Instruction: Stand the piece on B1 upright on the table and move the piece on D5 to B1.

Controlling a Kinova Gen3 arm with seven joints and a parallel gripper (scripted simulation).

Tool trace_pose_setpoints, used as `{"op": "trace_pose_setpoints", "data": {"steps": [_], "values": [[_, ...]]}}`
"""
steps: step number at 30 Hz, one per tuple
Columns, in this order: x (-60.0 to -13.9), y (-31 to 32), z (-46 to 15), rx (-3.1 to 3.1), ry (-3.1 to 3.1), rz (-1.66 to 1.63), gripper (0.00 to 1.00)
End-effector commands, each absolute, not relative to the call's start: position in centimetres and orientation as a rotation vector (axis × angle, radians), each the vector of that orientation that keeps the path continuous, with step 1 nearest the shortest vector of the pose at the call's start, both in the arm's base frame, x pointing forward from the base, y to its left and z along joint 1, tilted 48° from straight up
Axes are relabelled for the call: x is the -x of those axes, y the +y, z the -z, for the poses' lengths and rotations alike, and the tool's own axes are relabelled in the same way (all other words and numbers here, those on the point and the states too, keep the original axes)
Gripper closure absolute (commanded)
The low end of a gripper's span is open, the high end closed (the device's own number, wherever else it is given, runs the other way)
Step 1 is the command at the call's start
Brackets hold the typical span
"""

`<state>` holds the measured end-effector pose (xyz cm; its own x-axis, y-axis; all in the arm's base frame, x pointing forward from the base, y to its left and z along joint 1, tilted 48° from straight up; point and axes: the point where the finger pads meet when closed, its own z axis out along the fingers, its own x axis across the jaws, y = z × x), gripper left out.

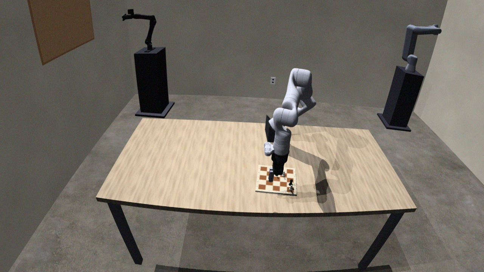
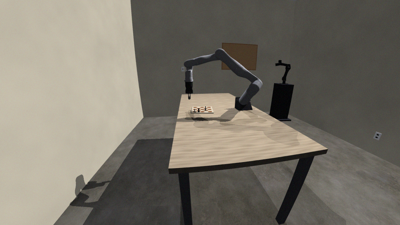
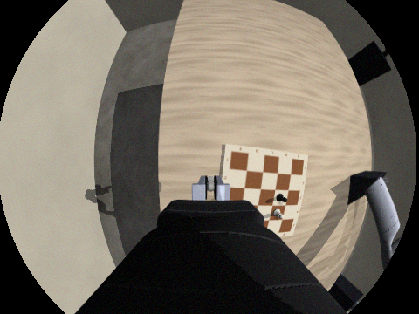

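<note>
Grey walls and concrete floor around a long pale wooden bench [image 1: 169, 162], seen from the top view with the small chess board [image 1: 262, 187] near its front edge. Looks from here as if the arm [image 1: 287, 111] hangs right over the board, wrist pointing straight down, but height cannot be judged from this angle. Shows a black piece [image 1: 290, 182] and a pale piece [image 1: 283, 174] standing on the board; cannot tell which of them sits on D5, the edge lettering being too small. Turns clearer in the exterior view: jaws well above the bench and off to the board's [image 2: 202, 109] side, not over its squares, with three pieces upright below, among them a dark one [image 2: 198, 109]. Settles the matter in the wrist view: fingers drawn close together at the board's [image 3: 264, 166] left edge, mostly over bare wood, board and its black piece [image 3: 281, 198] off to the right. Jaws clamped on something narrow, judged to be the piece taken from B1, though too small and too hidden to make out. Cannot read its long axis either; presumably in line with the fingers, hence upright. Calls next, most likely, for a straight descent onto the wood directly beneath, keeping away from the board's rim on the right.
</note>
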<state>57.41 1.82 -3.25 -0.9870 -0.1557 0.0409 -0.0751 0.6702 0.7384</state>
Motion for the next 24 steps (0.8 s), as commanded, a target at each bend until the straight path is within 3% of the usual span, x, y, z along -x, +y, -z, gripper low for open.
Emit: {"op": "trace_pose_setpoints", "data": {"steps": [1, 24], "values": [[-57.8, 2.5, 3.5, -0.204, -2.774, 1.223, 1.00], [-57.6, 3.6, 4.6, -0.204, -2.773, 1.223, 1.00]]}}
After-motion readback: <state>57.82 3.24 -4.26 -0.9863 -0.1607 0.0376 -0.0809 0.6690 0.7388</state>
